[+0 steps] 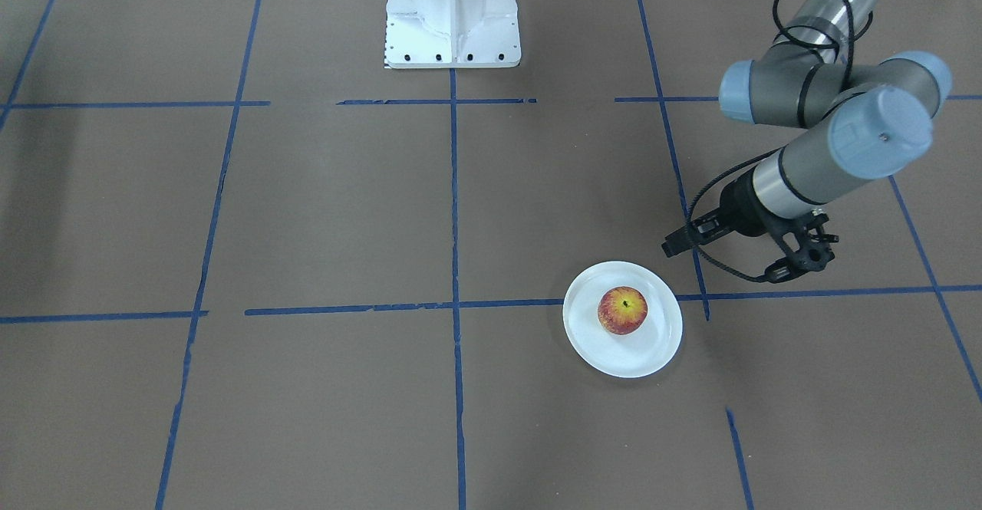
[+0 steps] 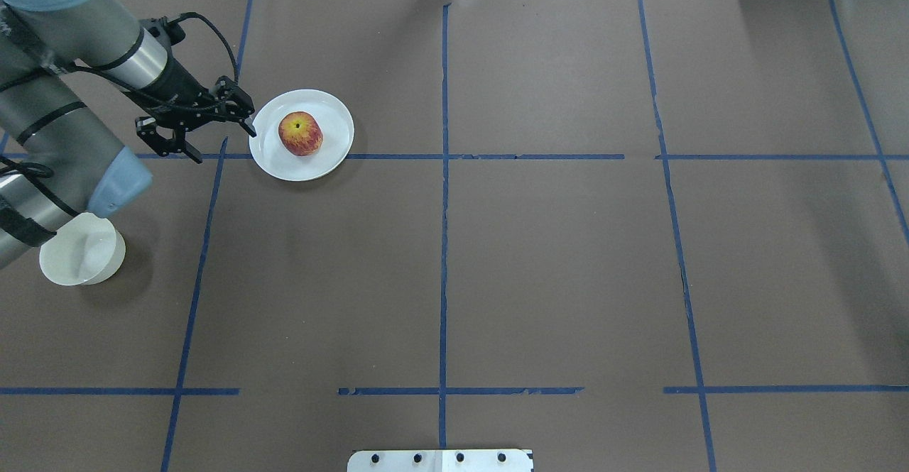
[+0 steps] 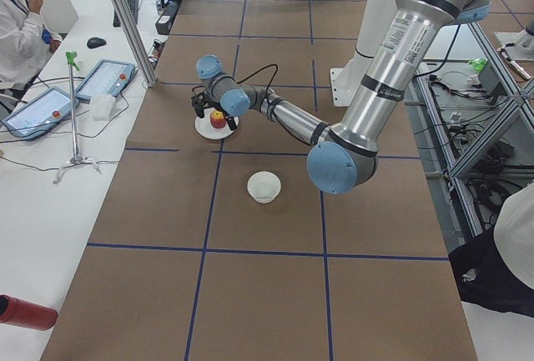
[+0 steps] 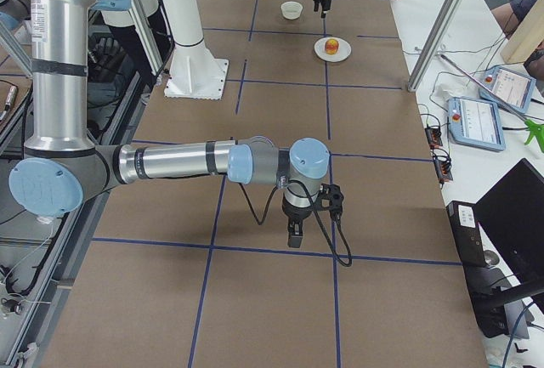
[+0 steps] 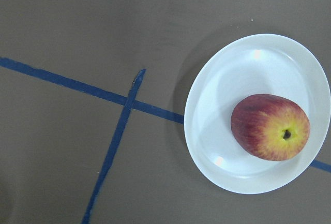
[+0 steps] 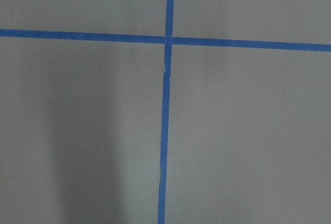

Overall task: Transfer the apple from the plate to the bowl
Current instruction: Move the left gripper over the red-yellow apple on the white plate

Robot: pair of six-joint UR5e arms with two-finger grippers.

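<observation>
left gripper (image 2: 223, 144) wide open, empty, just beside plate (image 2: 332, 147) rim | apple (image 2: 300, 133) just past rim | bowl (image 2: 79, 258) behind, partly under left elbow (image 2: 117, 184) | right gripper (image 4: 293, 234): opening can't tell

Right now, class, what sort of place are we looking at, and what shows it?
Probably a robotics lab: a robot arm over a table gridded with blue tape, a control tablet alongside, someone in a white coat.
</observation>
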